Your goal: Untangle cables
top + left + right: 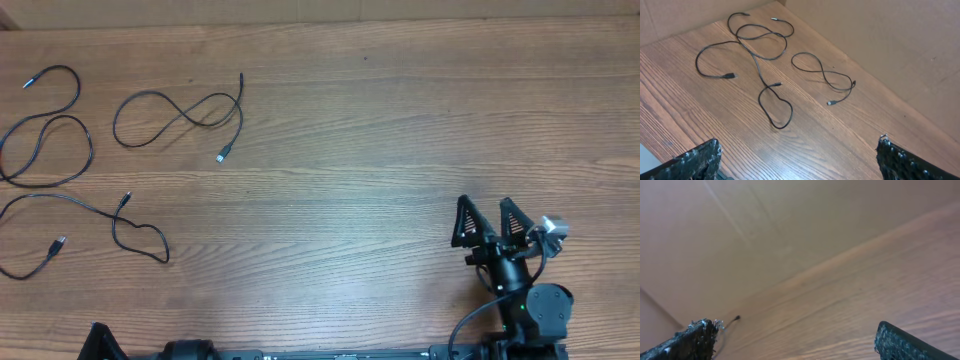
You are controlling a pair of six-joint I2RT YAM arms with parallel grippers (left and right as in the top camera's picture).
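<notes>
The three cables (823, 74) lie loose on the left half of the bench (380, 150), and none of them is held. The figure-eight cable (185, 113) sits alone, apart from the other two, with one plug toward the far edge and the other nearer the arms. Left of it, the far cable (762, 58) curls in several loops by the bench's left edge. The near cable (759, 70) runs from a plug near that same edge across to a small loop closer to the robot. In the left wrist view we see the far and near cables seem to cross. From overhead they merely pass close, so we cannot tell whether they touch.

The left gripper (799, 150) has its jaws spread wide and empty. All three cables lie ahead of it. The near cable's small loop is the closest part, though still clear of both fingers. The right gripper (487, 208) sits over the right side of the bench, jaws spread with nothing between them, well apart from every cable. Between its jaws we see bare wood and a plain brown wall (790, 230).
</notes>
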